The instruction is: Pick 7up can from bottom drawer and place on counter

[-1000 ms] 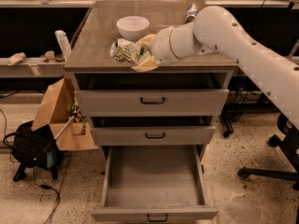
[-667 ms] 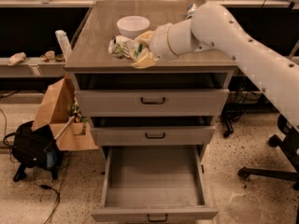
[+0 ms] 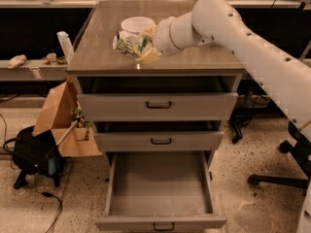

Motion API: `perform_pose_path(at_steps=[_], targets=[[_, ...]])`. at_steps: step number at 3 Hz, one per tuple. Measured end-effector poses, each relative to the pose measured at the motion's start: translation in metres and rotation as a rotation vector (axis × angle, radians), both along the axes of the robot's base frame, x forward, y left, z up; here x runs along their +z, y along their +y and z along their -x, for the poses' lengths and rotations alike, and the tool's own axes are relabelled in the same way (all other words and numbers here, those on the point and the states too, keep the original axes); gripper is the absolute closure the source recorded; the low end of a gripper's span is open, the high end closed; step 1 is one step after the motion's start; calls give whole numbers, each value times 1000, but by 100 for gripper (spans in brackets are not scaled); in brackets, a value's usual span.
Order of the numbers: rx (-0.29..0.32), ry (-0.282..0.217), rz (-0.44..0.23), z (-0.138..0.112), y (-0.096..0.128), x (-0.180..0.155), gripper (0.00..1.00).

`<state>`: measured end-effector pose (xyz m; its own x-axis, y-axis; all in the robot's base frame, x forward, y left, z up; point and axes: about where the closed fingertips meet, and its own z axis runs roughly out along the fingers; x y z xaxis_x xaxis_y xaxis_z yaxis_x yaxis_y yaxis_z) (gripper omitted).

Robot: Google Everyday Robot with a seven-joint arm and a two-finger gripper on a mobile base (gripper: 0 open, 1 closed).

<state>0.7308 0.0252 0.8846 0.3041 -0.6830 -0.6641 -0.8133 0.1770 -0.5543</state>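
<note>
The 7up can, pale with green markings and dented, lies sideways in my gripper just above the counter, near its front middle. The gripper's fingers are shut on the can. My white arm reaches in from the right. The bottom drawer is pulled fully out below and shows a bare grey floor, with its small dark handle at the front.
A white bowl stands on the counter just behind the can. The two upper drawers are slightly open. A cardboard box and a black bag sit on the floor at left. An office chair base is at right.
The gripper has carried the can a little further left and back over the counter, closer to the white bowl. The drawers have not moved.
</note>
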Motion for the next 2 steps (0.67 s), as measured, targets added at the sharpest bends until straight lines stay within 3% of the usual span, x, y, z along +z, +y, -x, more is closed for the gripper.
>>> perform_pose_path(at_steps=[2], targets=[[-45,2,66,-38,-9,-12,100]])
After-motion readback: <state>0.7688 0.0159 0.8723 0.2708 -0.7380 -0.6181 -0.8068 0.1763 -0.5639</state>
